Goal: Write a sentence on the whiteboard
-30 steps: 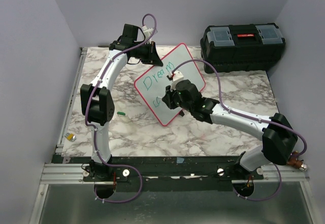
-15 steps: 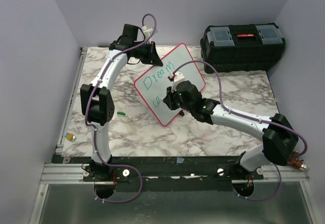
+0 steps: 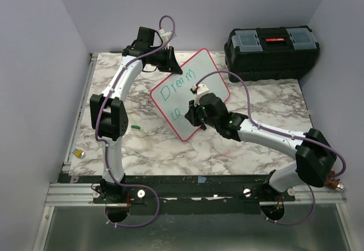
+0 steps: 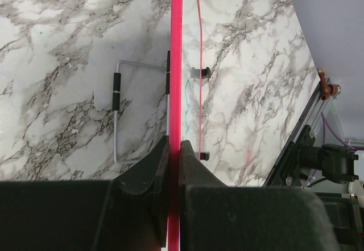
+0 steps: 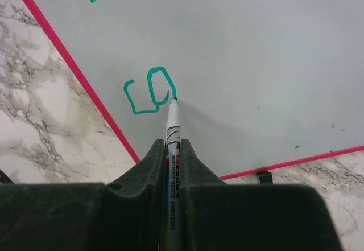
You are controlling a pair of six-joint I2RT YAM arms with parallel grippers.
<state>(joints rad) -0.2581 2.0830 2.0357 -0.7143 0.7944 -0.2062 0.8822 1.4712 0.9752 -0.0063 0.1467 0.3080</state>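
The whiteboard [image 3: 200,69], left of the toolbox [image 3: 272,45], looks thin, light and slick, so my left gripper [image 4: 174,148] clamps its far rim to brace it. My right gripper [image 5: 172,148] pinches the marker [image 5: 172,127], its tip touching the sentence [image 5: 149,90] at "co". I judge light pressure enough.

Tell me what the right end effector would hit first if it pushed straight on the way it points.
The right end effector would meet the whiteboard first: the tip of its marker already looks to touch the white surface beside the green letters.
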